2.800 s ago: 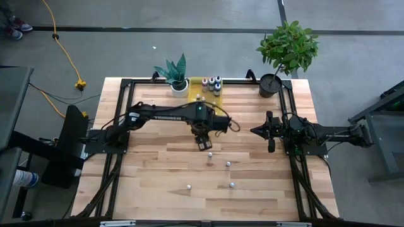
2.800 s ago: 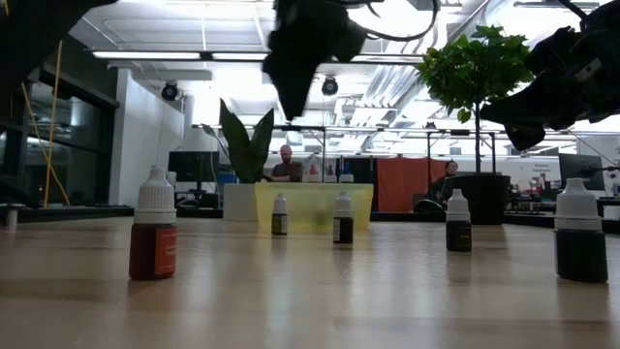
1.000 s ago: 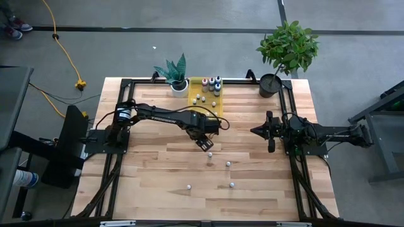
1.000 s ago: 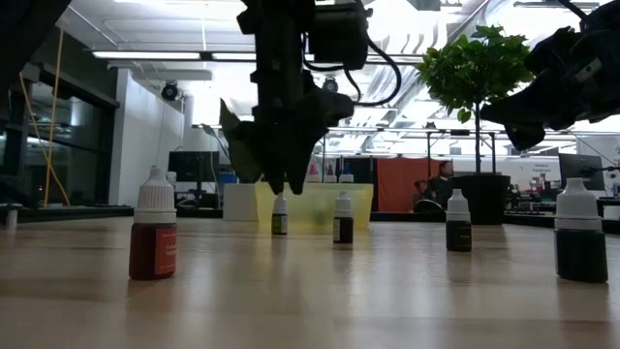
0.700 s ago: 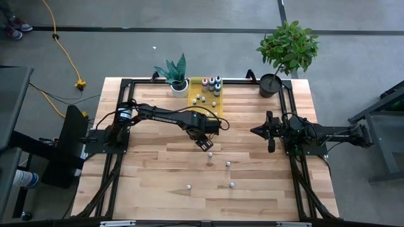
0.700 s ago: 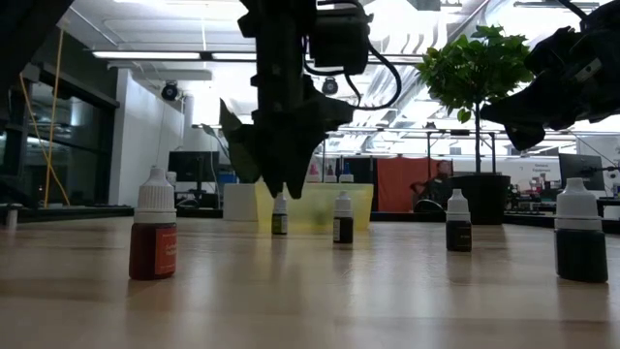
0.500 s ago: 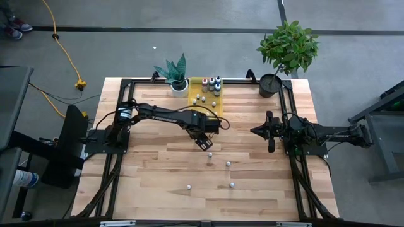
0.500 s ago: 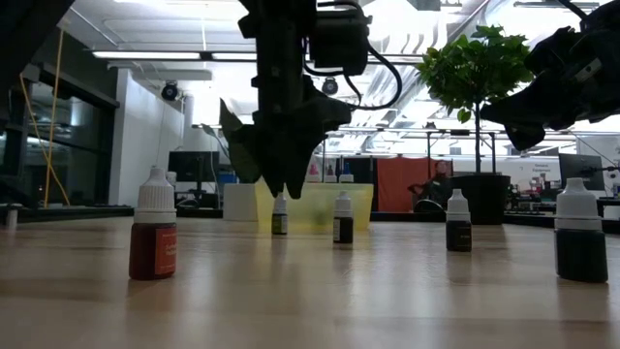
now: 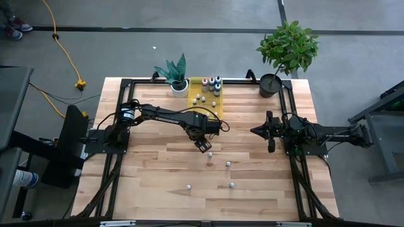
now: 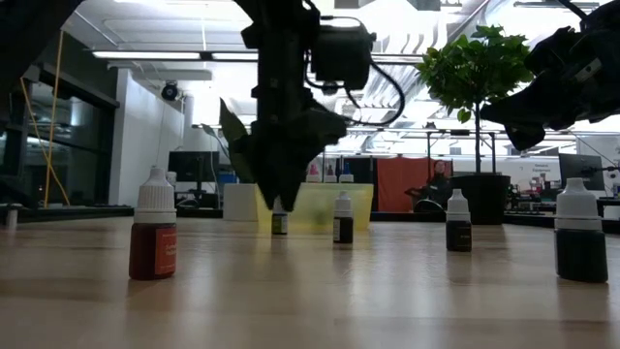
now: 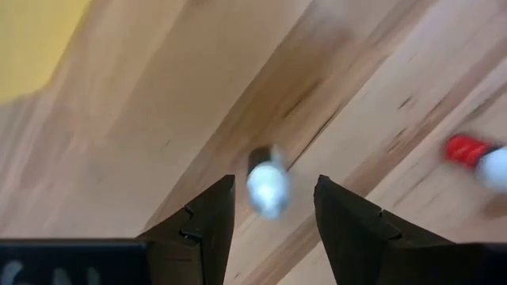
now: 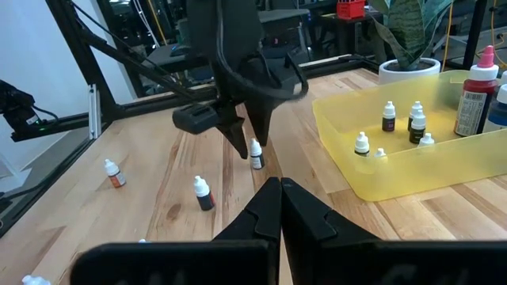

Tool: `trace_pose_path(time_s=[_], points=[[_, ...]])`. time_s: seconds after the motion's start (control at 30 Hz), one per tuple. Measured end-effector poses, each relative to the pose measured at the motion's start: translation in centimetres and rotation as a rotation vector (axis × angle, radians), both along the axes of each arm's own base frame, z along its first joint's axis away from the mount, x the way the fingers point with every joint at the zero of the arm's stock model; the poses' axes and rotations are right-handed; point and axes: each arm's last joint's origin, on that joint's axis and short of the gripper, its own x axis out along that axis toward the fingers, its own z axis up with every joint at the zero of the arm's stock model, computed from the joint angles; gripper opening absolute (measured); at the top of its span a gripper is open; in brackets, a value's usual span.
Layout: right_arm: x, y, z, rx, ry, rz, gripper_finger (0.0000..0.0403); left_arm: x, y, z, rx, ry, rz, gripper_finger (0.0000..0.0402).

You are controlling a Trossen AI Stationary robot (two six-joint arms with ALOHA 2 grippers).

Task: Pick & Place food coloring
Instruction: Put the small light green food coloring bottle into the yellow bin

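Observation:
Small white-capped food coloring bottles stand upright on the wooden table (image 9: 158,183). Several more sit in the yellow tray (image 9: 206,88) at the far edge. My left gripper (image 9: 205,146) hangs open over one dark-bodied bottle (image 9: 209,153). In the left wrist view its fingers (image 11: 275,180) stand on either side of that bottle's white cap (image 11: 268,188) without touching it. In the low view the gripper (image 10: 281,202) sits just above the bottle (image 10: 280,223). My right gripper (image 9: 260,131) is shut and waits over the table's right side, also seen in its wrist view (image 12: 279,190).
Other bottles stand loose on the table: a red one (image 10: 154,237), (image 11: 467,150), and three dark ones (image 10: 342,218), (image 10: 457,222), (image 10: 581,233). A snake plant (image 9: 175,74) and a potted bush (image 9: 285,50) flank the tray at the far edge. People sit in the room beyond.
My left gripper has come down a little toward the bottle below it, fingers still open. The bottles have stayed where they were.

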Motion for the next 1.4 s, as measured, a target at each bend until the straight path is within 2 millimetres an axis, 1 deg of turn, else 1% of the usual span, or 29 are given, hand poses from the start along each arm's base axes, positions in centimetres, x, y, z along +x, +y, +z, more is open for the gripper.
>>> trace_pose_path(time_s=[0.7,0.77,1.07,1.3,1.4], points=[[0.0,0.0,-0.02,0.0,0.001,0.0,0.0,-0.08,0.02,0.01,0.012,0.008,-0.042,0.016],[0.0,0.0,-0.01,0.0,0.001,0.0,0.0,-0.08,0.0,0.01,0.012,0.008,-0.043,0.0152],[0.0,0.0,-0.02,0.0,0.001,0.0,0.0,-0.08,-0.01,0.01,0.004,0.007,-0.043,0.0089],[0.0,0.0,0.0,0.0,0.0,0.0,0.0,-0.08,0.0,0.05,0.004,0.006,-0.043,0.0054],[0.0,0.0,-0.01,0.0,0.001,0.0,0.0,-0.1,-0.01,0.43,0.001,-0.001,-0.043,0.0048]])
